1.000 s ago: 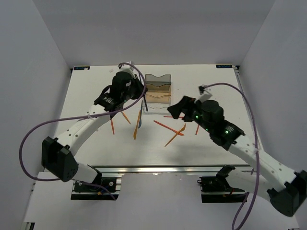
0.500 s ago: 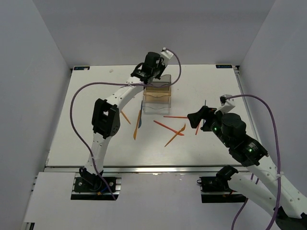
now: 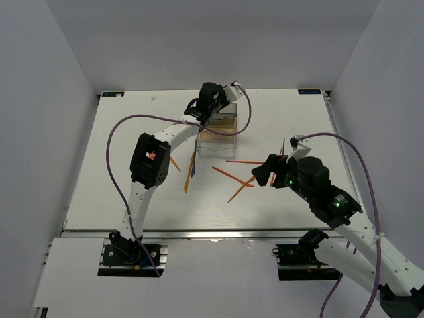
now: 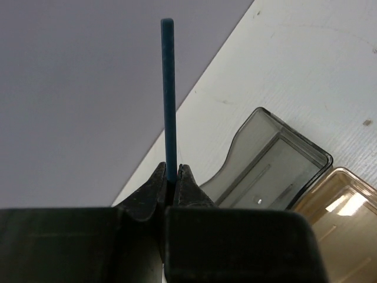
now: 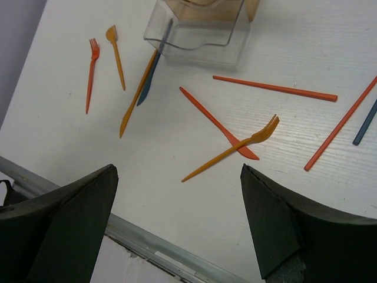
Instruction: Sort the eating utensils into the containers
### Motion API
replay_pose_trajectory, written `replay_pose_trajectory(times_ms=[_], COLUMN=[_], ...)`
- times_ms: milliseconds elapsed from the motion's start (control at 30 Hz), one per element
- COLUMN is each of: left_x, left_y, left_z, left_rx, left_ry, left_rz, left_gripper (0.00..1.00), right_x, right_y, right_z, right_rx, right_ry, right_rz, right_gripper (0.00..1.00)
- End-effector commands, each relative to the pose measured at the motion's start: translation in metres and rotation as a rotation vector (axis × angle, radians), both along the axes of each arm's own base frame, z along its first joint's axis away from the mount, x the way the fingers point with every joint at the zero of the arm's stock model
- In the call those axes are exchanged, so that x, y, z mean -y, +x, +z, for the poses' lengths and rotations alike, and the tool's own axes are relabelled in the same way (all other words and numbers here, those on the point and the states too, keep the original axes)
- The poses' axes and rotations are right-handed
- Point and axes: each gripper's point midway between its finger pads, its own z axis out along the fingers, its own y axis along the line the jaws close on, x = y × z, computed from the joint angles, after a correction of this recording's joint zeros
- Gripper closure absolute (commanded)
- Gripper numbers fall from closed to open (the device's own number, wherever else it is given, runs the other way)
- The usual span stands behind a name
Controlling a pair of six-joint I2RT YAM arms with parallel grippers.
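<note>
Utensils (image 3: 228,173) lie loose on the white table (image 3: 119,179) at mid-frame of the top view, just ahead of the right gripper (image 3: 260,172), whose jaws stand wide apart and empty. In its wrist view an orange fork (image 5: 230,150) crosses a red knife (image 5: 218,124) at centre and a red stick (image 5: 274,88) lies above them. An orange knife (image 5: 136,97) and a blue knife (image 5: 152,73) reach up to the corner of the clear bin (image 5: 200,35) at the top edge. The right arm is the nearer one to the fork, the red knife and the red stick. Farther up the top view the row runs from the clear bin to the amber bin (image 3: 222,127) and then the grey bin (image 4: 268,171), and the left gripper (image 3: 212,106) hangs over that far end. Its jaws are clamped on a dark blue stick (image 4: 168,94), whose long axis runs straight out from the fingertips, up the left wrist frame toward the wall. The grey bin's open mouth sits lower right of the stick there, beside it and not in line with its tip. The drop therefore likely needs a shift that way and a downward tilt. Plain grey walls (image 3: 53,53) close in the table.
</note>
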Motion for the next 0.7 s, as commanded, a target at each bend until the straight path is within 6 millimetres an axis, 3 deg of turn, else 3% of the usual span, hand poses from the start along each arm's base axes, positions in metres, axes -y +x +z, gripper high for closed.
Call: replay_pose_trajectory(times_ms=[0,33,67,400,600,667], left_x=[0.009,0.009,0.010,0.019,0.008,0.006], left_y=[0.001,0.004,0.007,0.008,0.014,0.014], left_z=[0.034,0.033,0.020,-0.013,-0.029,-0.023], left_rx=[0.129,0.137,0.112,0.105,0.077,0.087], left_ry=[0.017,0.034,0.047,0.039,0.045,0.028], left_rz=[-0.088,-0.110,-0.122,-0.182,-0.161,-0.156], left_gripper=[1.00,1.00,1.00,1.00,0.93,0.86], right_x=[-0.007,-0.009,-0.010,0.003,0.001,0.001], right_y=[0.006,0.006,0.006,0.011,0.013,0.014], right_z=[-0.001,-0.002,-0.003,0.007,0.006,0.004], right_rx=[0.012,0.009,0.006,0.022,0.018,0.015], right_ry=[0.009,0.011,0.012,-0.033,-0.035,-0.039], right_rz=[0.014,0.019,0.021,-0.033,-0.032,-0.036], right_gripper=[0.11,0.11,0.11,0.11,0.11,0.11])
